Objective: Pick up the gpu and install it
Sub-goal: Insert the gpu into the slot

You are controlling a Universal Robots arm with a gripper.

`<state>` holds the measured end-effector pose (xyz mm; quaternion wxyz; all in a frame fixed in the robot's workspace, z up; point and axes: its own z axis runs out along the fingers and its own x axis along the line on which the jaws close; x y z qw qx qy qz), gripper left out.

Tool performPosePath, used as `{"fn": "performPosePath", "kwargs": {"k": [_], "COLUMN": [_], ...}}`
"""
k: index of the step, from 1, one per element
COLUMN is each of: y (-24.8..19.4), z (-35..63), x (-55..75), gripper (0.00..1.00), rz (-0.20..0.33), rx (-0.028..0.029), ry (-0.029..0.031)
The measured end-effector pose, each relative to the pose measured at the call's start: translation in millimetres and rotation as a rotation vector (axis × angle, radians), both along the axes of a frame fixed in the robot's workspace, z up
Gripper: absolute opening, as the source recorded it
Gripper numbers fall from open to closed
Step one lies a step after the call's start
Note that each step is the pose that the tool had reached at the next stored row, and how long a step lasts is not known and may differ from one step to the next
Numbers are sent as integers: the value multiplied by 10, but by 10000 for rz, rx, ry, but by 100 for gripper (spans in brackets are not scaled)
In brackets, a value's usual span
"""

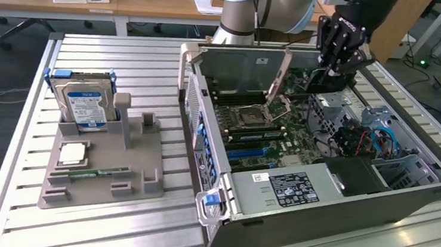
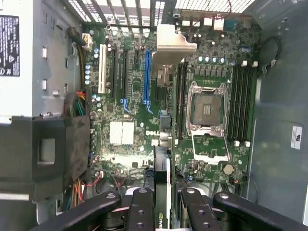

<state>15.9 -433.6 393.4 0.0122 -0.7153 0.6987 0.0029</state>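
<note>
While over the motherboard [image 2: 126, 144], gripper [image 2: 166, 193] fingers [image 2: 140, 208] (half-closed) clamp the gpu [image 2: 162, 168].

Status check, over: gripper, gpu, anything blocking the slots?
Gripper shut on gpu. Gpu held edge-on above the motherboard inside the open case, not seated. Blue slot looks bare; nothing seen blocking.

White DELL lettering [image 2: 155, 142] stands on the motherboard [image 2: 120, 163], just beside the silver heatsink [image 2: 121, 133]; print on the gpu [image 2: 162, 173] is partly readable as NVIDIA.
</note>
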Motion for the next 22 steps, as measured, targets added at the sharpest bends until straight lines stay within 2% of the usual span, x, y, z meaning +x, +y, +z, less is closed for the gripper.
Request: {"fn": "performPosePath", "kwargs": {"k": [5, 12, 19, 22], "y": [0, 0, 0, -22], "z": [-35, -154, -277, -295], "x": [-17, -66, -129, -160], "gripper": [26, 26, 26, 26], "rz": [-652, -710, -724, -725], "rx": [-5, -38, -45, -47], "ry": [-1, -1, -3, -2]}}
